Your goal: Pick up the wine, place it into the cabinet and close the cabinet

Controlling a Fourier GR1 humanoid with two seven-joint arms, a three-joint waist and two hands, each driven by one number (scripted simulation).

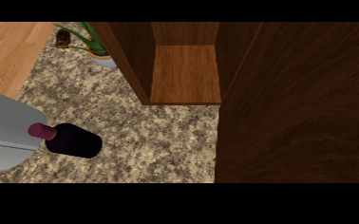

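Head view: the dark wine bottle with a maroon capped neck (pixel 70 139) stands on the speckled granite counter (pixel 154 133), near left, right beside my grey left forearm (pixel 15 133). Neither hand shows, so I cannot tell whether either is open or closed. The dark wooden cabinet (pixel 184 73) sits far, centre, its door (pixel 288 104) swung wide on the right, shelf bare. A potted green plant (pixel 95 47) stands far left. Risk, I judge: my forearm nudging the bottle over, or the neck clipping the cabinet edge going in. No label or writing readable.
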